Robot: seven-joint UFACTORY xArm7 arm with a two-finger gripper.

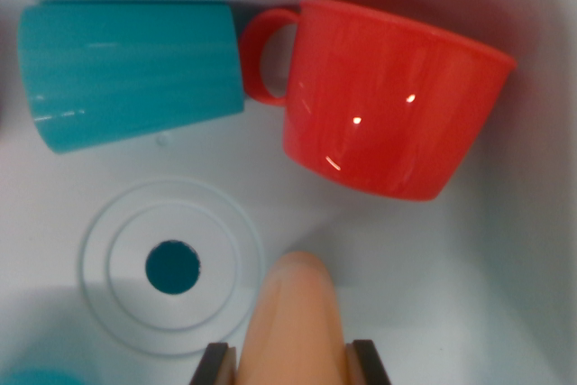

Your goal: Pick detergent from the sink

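Inside a white sink (433,277), 2 cups are seen lying on their sides along the far wall: a teal cup (131,69) at the wrist view's left and a red cup (388,96) at the wrist view's right, the red one's handle turned toward the teal one and just beside it. A round drain (171,266) with a dark teal hole is set in the sink floor below the teal cup. A peach-coloured detergent bottle (296,322) is shown at the bottom centre, its rounded end pointed toward the cups and well apart from them. The gripper (293,365) is closed on it, with 1 dark finger (213,365) pressed against each flank.
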